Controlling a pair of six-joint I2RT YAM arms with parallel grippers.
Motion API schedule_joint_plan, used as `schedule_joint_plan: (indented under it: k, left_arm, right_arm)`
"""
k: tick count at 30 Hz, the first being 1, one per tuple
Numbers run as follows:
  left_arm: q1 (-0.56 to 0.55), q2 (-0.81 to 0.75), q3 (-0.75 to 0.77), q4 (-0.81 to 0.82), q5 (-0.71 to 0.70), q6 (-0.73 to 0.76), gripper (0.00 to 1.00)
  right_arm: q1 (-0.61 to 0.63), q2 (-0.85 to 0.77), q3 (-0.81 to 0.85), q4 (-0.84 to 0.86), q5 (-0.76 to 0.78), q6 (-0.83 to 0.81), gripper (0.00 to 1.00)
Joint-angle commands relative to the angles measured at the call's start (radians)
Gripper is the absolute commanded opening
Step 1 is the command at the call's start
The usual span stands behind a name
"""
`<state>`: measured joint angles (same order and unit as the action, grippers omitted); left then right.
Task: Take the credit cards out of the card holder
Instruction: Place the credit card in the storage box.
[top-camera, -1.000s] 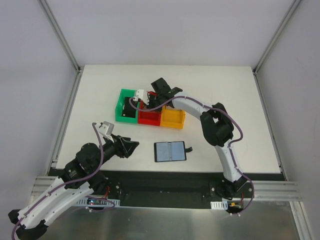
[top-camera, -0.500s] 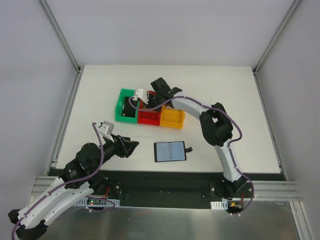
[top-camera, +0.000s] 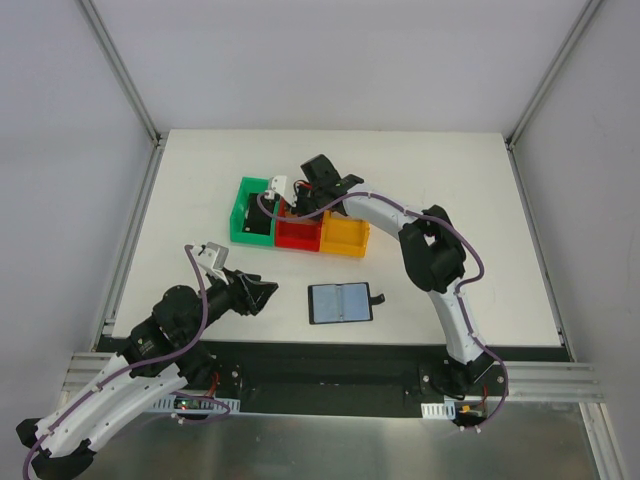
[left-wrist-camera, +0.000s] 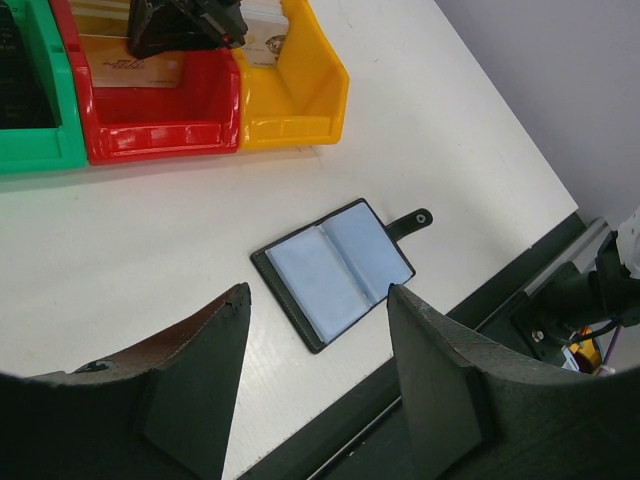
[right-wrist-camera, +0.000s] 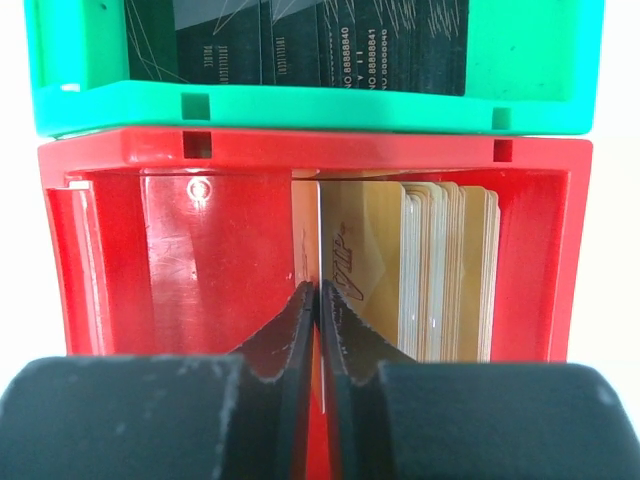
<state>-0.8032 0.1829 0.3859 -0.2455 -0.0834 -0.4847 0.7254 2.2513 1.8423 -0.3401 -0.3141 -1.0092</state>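
Tightly, right jaws pinch a credit card (right-wrist-camera: 322, 235); left jaws hang partly open, empty, near the card holder (left-wrist-camera: 333, 270).

The left arm is folded low, and the left gripper (top-camera: 258, 292) is partly open. The right arm reaches far forward. The right gripper (right-wrist-camera: 319, 292) pinches one credit card (right-wrist-camera: 321, 230).

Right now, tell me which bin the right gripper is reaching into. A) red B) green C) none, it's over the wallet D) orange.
A: in the right wrist view the right gripper is pinched on a credit card standing inside the red bin.
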Motion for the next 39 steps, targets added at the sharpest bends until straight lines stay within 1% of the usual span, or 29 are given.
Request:
schedule_joint_plan:
  k: [1,7,17,27,33,37,39]
  left_arm:
    - [0.007,0.004,0.031,0.009,-0.007,0.009,0.56]
    - [0.006,0.004,0.031,0.009,-0.006,0.008,0.56]
    - [0.006,0.004,0.031,0.009,-0.003,0.008,0.57]
    - [0.006,-0.002,0.036,0.008,-0.001,0.008,0.57]
    - [0.006,-0.007,0.033,0.009,0.001,0.006,0.57]
    - [0.006,-0.002,0.033,0.011,-0.001,0.001,0.57]
    - [0.006,0.007,0.031,0.011,-0.009,-0.006,0.57]
  right_arm:
    - [0.002,-0.019,0.018,0.032,0.032,0.003,0.09]
    - [0.002,-0.029,0.018,0.041,0.052,0.012,0.12]
    - [0.002,-0.045,0.015,0.061,0.072,0.03,0.22]
    - [0.002,-0.107,0.005,0.087,0.11,0.037,0.26]
    - [-0.006,-0.189,-0.008,0.104,0.147,0.049,0.28]
    - [-0.009,-0.301,-0.047,0.111,0.184,0.086,0.3]
    - [-0.011,-0.376,-0.092,0.121,0.216,0.139,0.3]
